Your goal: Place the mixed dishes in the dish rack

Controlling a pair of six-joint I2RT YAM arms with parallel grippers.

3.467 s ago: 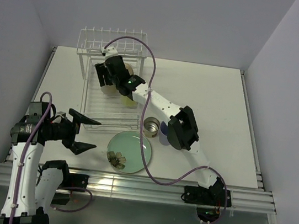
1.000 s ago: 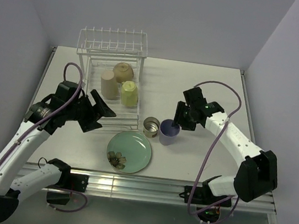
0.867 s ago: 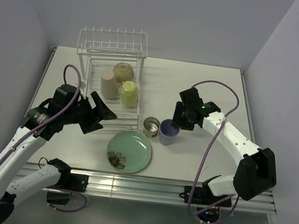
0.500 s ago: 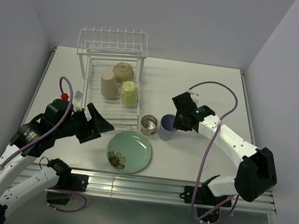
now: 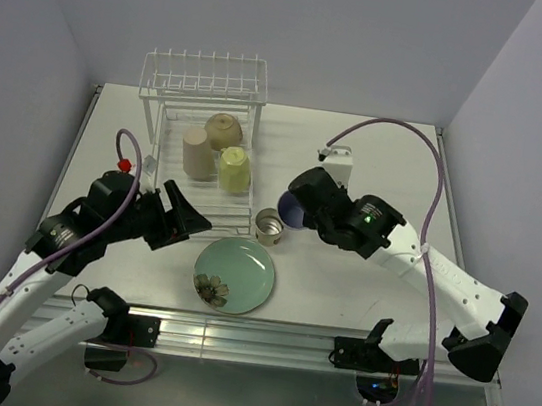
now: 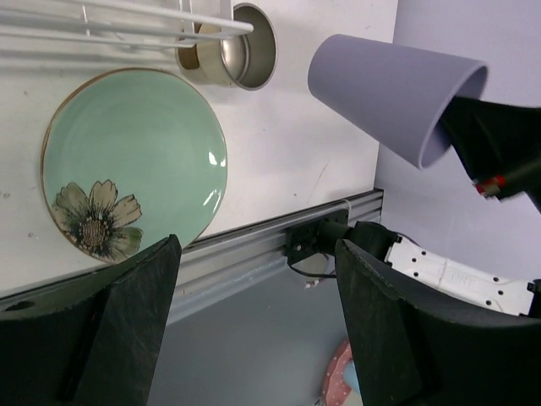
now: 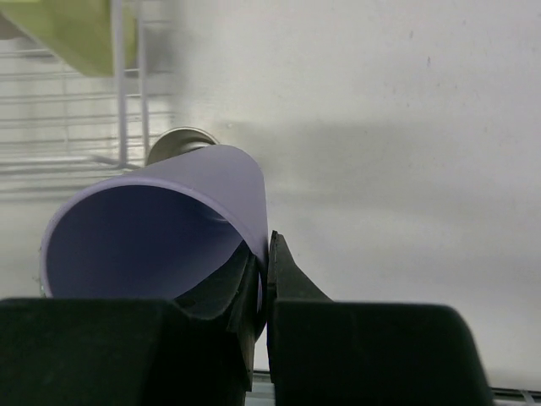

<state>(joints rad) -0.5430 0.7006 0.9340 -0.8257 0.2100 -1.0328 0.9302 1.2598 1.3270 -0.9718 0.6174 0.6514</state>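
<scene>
Holding the lavender cup clear of the worktop. The right jaws are clamped on its rim wall, one finger inside and one outside, which is plain in the right wrist view. The cup is tipped on its side with its mouth toward the right arm and its base toward the rack. It hangs off the rack's near right corner.

- Metal cup: upright on the worktop at the rack's near right corner, just left of the lifted cup and not touching it. A rack wire crosses it in the left wrist view, so I can't tell if it touches the rack.
- Plate: flat on the worktop just off the rack's near edge, with the flower on the side away from the rack.
- Inside the rack tray:
  - Tan cup on the left.
  - Yellow-green mug beside it on the right.
  - Cream bowl behind both, toward the prong end.
  - They sit upside down.
- Left jaws: apart, wide, nothing between them. They hover off the rack's near left corner, aimed along its near edge toward the plate.
- Left wrist view: both fingers are at the bottom of the frame, with the plate, metal cup and lifted cup all visible beyond them.
</scene>
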